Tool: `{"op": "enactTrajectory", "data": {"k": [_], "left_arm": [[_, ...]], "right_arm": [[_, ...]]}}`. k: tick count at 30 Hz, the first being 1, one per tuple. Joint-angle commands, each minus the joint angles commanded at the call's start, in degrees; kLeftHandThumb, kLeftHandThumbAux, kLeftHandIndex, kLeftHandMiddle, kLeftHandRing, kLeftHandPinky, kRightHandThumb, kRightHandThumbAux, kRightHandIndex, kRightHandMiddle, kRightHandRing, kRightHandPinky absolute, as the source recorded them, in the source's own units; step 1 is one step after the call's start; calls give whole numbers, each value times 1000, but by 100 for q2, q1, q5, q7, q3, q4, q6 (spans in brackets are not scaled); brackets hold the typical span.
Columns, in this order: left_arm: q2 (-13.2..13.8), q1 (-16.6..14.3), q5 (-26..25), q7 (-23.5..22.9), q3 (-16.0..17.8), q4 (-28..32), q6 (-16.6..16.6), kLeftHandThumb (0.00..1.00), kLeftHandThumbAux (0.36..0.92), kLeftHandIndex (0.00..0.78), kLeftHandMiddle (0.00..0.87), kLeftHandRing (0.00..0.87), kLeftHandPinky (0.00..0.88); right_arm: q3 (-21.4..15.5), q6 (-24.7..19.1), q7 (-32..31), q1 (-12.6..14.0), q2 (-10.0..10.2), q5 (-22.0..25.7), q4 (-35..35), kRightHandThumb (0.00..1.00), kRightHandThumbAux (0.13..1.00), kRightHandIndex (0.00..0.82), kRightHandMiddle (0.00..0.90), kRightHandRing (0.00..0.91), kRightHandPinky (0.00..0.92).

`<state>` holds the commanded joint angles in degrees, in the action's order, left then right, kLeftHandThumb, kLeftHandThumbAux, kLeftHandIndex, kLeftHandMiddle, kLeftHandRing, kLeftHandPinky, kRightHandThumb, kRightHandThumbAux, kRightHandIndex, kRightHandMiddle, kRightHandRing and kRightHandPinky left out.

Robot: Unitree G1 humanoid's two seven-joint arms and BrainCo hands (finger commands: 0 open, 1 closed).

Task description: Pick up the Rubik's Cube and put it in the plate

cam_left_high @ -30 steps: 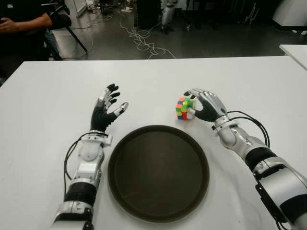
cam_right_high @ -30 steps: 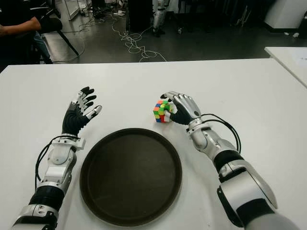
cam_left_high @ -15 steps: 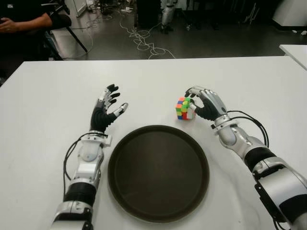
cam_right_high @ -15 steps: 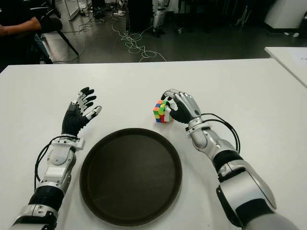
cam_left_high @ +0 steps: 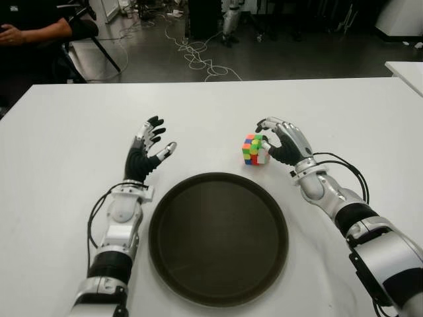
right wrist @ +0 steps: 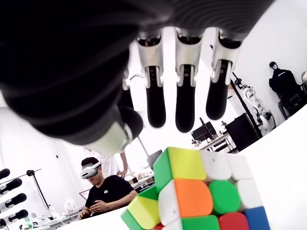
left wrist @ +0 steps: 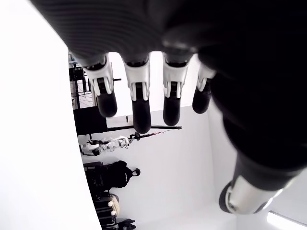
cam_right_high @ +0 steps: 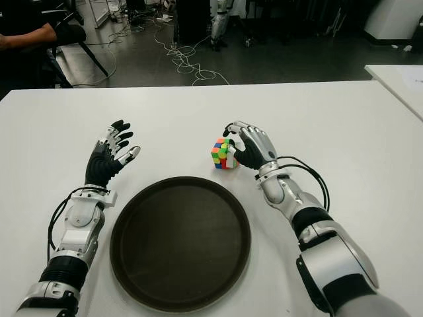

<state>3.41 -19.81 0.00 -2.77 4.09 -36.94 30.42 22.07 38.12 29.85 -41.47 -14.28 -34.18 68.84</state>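
The Rubik's Cube (cam_left_high: pixel 253 149) stands on the white table (cam_left_high: pixel 66 145), just beyond the far right rim of the round dark plate (cam_left_high: pixel 218 238). My right hand (cam_left_high: pixel 280 141) is right beside the cube on its right side. Its fingers arch over the cube's top and the thumb tip sits by its top edge. In the right wrist view the cube (right wrist: pixel 192 196) fills the lower part, and the fingertips (right wrist: pixel 184 115) hang above it with a gap. My left hand (cam_left_high: pixel 147 152) is raised with spread fingers left of the plate and holds nothing.
A seated person (cam_left_high: pixel 33 26) is at the far left beyond the table. Cables (cam_left_high: pixel 198 56) lie on the dark floor behind. Another white table's corner (cam_left_high: pixel 406 69) shows at the right. Bare table top surrounds the plate.
My right hand's fingers have curled slightly closer over the cube. The cube has stayed in place on the table. The left hand has not moved.
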Motion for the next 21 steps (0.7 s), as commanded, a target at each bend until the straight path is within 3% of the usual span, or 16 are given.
{"op": "enactTrajectory", "data": {"k": [6,7,9,12,16,21], "left_arm": [[11,-13,30,16,-3,-7,-4,43,727,87,160,147,143],[16,-16,36,12,-7,-9,-7,36,718,87,159,150,144],[21,-18,43,7,-12,-12,-11,26,712,88,158,150,137],[25,-21,40,0,-11,-25,-6,18,713,90,157,149,128],[24,-40,39,22,4,-65,10,15,715,90,155,146,138],[43,-63,37,14,17,-129,39,14,705,85,153,150,149]], "right_arm": [[6,-108,-72,-28,-14,-28,2,671,742,396,225,218,211],[24,-137,-105,-42,-26,-48,-16,668,743,395,183,180,174],[43,-166,-141,-55,-38,-66,-40,320,773,198,94,99,108],[78,-188,-218,-70,-60,-95,-84,129,769,77,33,36,52],[226,-267,-413,-120,-153,-247,-152,31,624,16,6,7,10],[410,-280,-781,-139,-407,-453,-705,5,520,2,1,1,1]]}}
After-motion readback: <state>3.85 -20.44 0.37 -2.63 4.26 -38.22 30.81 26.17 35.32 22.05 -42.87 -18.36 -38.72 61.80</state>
